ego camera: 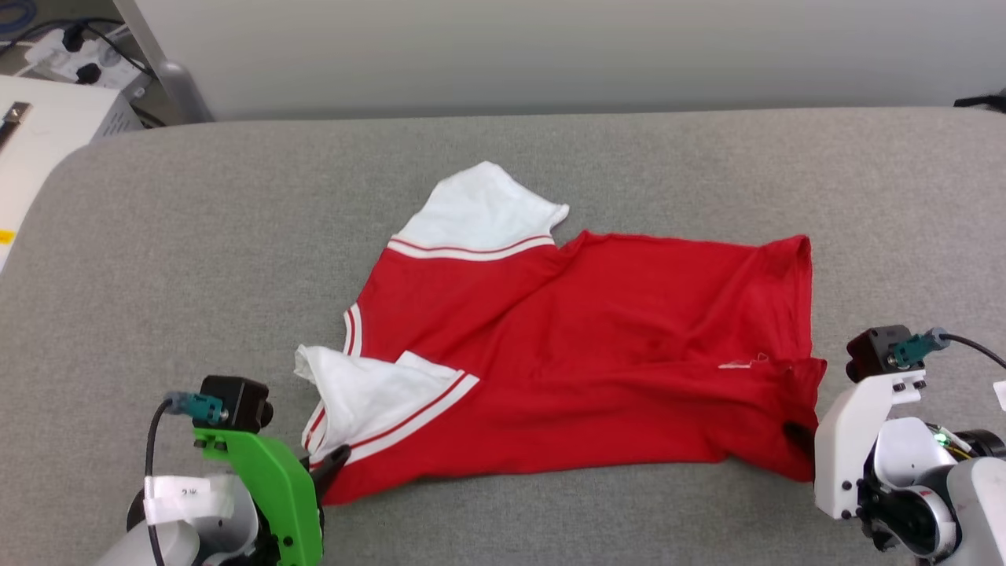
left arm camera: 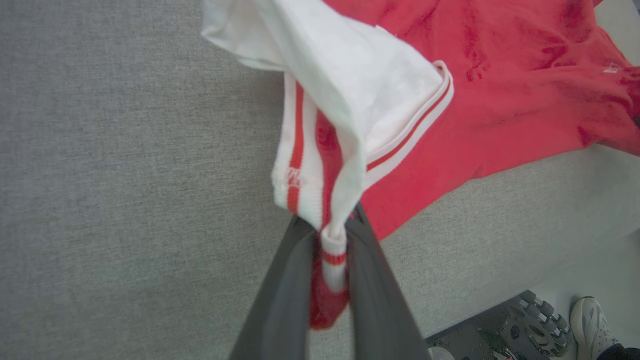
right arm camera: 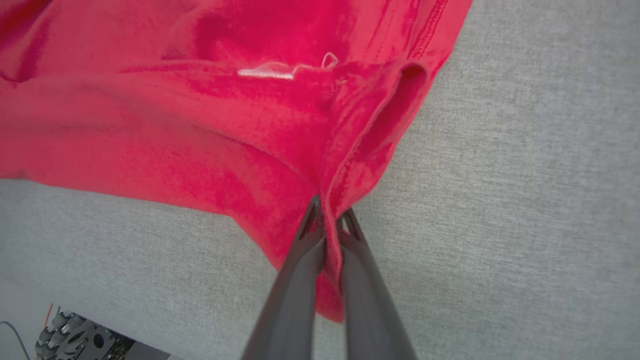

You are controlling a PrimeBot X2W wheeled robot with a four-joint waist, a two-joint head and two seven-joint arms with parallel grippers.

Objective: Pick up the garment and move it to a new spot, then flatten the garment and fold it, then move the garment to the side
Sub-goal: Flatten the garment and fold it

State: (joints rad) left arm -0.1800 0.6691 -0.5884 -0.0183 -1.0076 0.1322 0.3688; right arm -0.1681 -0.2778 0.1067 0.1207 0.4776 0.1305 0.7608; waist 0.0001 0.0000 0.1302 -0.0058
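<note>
Left gripper (left arm camera: 331, 220) is pinching the striped trim by the garment's (ego camera: 581, 338) near sleeve (ego camera: 369, 393), its jaws narrow on a bunched wad of white and red cloth. Right gripper (right arm camera: 331, 207) is clamping the red hem corner at the opposite end, its fingers almost together with a fold of fabric between them. The garment is lying spread but rumpled in the middle of the grey pad (ego camera: 196, 236). The near sleeve is doubling over onto the body and the far sleeve (ego camera: 479, 212) is pointing away from the robot. With both near corners gripped, the robot appears to be working on the first step, the pick-up ahead of the move to a new spot. Flattening and folding are not yet done. The next move is likely calling for both grippers to open and let go of the cloth near the table. They would need to keep the cloth taut between them so neither corner slips free, the thick bunch in the left jaws looking the less secure hold.
</note>
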